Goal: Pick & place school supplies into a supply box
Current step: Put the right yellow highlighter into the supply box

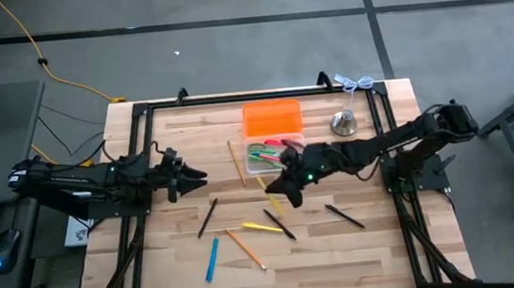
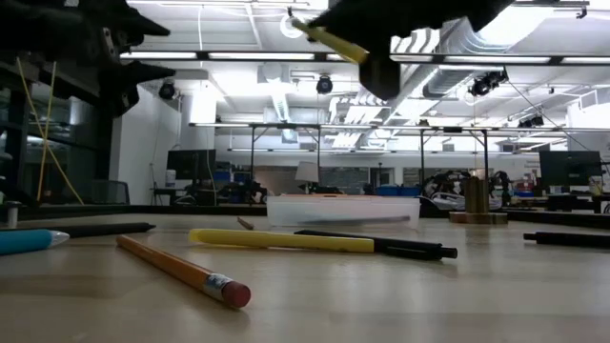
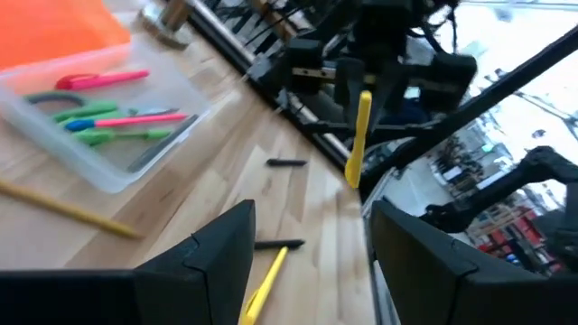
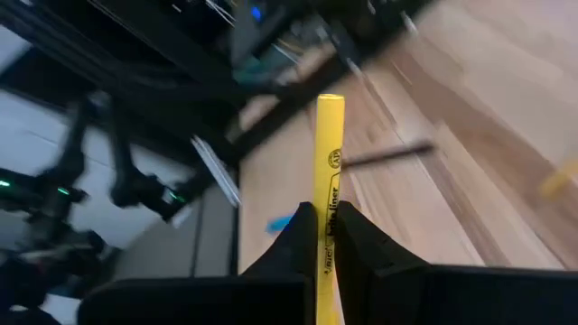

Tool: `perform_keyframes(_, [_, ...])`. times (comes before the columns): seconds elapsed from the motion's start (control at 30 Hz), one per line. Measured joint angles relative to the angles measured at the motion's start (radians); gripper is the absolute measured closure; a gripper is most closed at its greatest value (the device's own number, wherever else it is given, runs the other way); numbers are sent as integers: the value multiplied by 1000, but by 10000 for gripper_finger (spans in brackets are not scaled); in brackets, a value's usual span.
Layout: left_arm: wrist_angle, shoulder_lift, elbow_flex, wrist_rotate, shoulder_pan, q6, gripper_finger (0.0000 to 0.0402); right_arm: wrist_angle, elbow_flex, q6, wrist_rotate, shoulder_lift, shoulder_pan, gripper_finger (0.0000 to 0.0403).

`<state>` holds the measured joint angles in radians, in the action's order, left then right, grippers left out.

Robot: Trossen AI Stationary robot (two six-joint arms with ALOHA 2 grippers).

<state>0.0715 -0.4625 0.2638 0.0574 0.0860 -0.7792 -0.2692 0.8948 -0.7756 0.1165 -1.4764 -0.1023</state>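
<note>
The right gripper point(image 1: 275, 186) pinches a yellow highlighter point(image 4: 328, 181) aloft (presumably bound for the supply box point(image 1: 275, 154)); the left gripper point(image 1: 194, 179) waits, fingers spread.

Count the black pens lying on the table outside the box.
3. The left black pen lies near the blue pen; the middle black pen lies beside the yellow pen; the right black pen lies apart from the others. The right arm might hide another.

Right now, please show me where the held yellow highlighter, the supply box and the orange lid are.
yellow highlighter point(image 4: 328, 153): right wrist view, mid shaft.
supply box point(image 3: 108, 176): left wrist view, clear front wall.
orange lid point(image 1: 272, 119): high view, centre of top face.
</note>
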Motion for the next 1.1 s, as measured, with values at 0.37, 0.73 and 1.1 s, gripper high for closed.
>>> perform_keyframes(0.37, [202,-79,0,-4,0,32,151,-262,0,25,59,0,74,399])
perform_keyframes(0.73, [460,-321,26,-3,0,45,151,-402,0,77,-4,1,103,398])
perform_keyframes(1.1, [459,-531,216,-2,0,104,151,-425,0,118,-57,1,102,399])
